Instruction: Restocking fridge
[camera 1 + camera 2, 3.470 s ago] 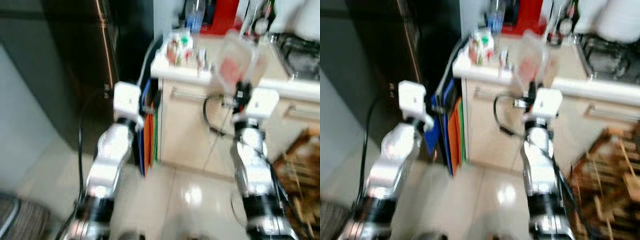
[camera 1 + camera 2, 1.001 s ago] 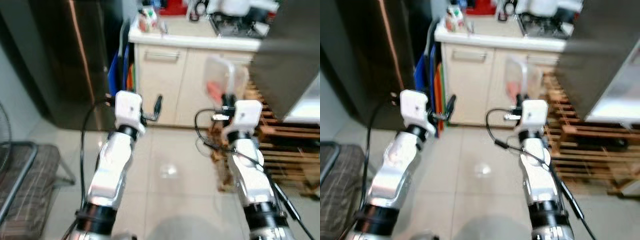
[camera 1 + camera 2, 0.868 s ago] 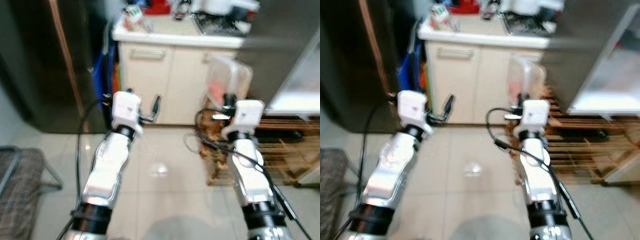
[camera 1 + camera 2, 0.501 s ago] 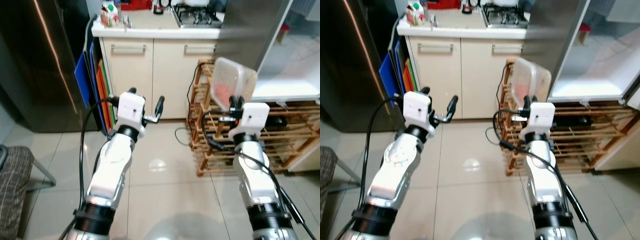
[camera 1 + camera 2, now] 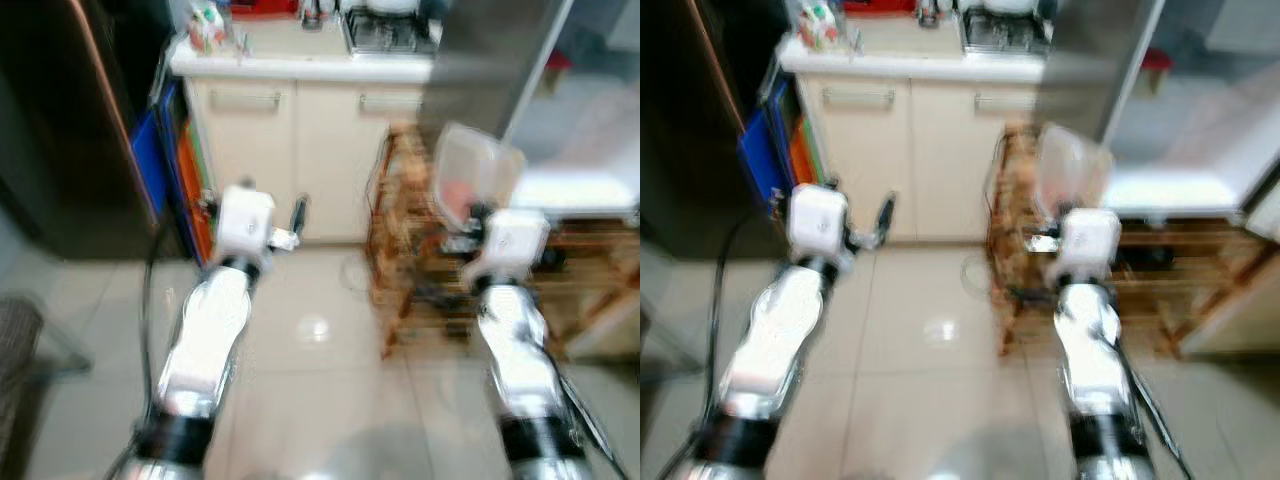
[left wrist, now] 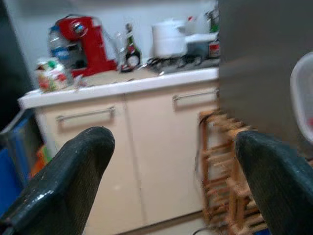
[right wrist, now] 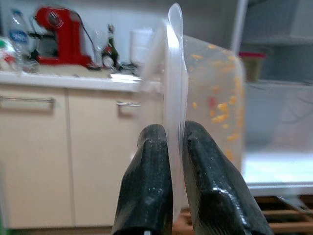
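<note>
**Right gripper carrying a food container in front of the open fridge**

The right gripper point(image 7: 168, 142) is clamped on the rim of a clear plastic food container point(image 7: 205, 93), one black finger on each side of the lid edge, with the box held upright on its side. Orange and red bits of food show through its wall. In the head views, which are blurred, the container point(image 5: 470, 185) stands above the right wrist, in front of a wooden rack point(image 5: 410, 260) that sits on the floor beside the cream cabinets point(image 5: 290, 150).

Just beyond the container, to the robot's right, is the open fridge point(image 5: 1180, 150) with a pale shelf visible inside and its grey side wall standing next to the cabinets.

The left gripper point(image 6: 171, 166) is raised in front of the cabinets with its two fingers spread wide apart and nothing between them.

On the counter point(image 6: 122, 85), a red coffee machine point(image 6: 80, 41) stands at the back left corner beside a water bottle point(image 6: 57, 46), a dark bottle point(image 6: 129, 49) stands near the middle, and a white pot point(image 6: 168, 36) rests on the hob toward the right end.
</note>
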You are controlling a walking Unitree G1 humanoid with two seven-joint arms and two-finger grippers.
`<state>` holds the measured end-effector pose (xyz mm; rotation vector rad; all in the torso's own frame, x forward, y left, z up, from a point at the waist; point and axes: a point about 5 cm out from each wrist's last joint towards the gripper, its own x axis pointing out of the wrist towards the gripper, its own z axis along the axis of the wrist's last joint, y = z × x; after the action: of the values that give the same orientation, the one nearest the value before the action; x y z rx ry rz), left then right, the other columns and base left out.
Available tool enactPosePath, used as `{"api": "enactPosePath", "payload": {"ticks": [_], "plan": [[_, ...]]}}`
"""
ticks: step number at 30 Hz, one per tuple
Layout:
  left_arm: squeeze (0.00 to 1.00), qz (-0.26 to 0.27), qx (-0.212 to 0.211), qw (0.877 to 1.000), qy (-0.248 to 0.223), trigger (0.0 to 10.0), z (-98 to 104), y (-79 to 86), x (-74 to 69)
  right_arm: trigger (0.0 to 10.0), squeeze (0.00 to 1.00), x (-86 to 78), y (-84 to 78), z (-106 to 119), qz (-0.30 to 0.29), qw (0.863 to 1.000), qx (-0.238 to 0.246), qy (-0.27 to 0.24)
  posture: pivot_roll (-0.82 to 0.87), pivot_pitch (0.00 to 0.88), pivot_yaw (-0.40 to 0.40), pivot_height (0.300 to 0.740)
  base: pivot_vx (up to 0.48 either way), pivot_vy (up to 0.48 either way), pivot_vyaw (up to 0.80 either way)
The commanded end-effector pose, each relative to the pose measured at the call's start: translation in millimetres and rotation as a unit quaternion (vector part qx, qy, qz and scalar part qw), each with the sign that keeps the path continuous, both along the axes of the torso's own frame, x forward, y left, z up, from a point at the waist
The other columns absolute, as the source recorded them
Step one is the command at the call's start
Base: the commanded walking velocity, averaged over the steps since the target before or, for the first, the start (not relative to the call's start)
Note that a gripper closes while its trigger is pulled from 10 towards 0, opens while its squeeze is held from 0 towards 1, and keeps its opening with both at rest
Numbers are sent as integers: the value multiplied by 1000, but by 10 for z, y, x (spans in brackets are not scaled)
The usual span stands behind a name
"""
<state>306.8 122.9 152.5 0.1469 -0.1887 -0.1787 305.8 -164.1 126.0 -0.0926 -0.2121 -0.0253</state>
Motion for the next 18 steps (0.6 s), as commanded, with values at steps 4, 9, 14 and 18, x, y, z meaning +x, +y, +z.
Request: {"api": "enactPosePath", "payload": {"ticks": [4,9,14,18], "plan": [[0,-27,1,999,-18,10000,64,-109,-3,0,0,-17,-162,51,-25,1000,-9,-13,16,0,-17,740,318,-356,0],[0,-46,-6,998,-31,10000,102,-174,-34,0,0,-26,-156,40,-24,1000,-10,-11,14,0,-20,740,222,-393,0],[0,-54,-3,998,-35,10000,113,-211,-49,0,0,-45,-163,15,-22,1000,-13,-7,14,0,-21,740,0,-416,0],[0,-44,-3,999,-28,10000,93,-189,-31,0,0,-46,-163,12,-22,1000,-12,-6,13,0,-19,740,291,-374,0]]}}
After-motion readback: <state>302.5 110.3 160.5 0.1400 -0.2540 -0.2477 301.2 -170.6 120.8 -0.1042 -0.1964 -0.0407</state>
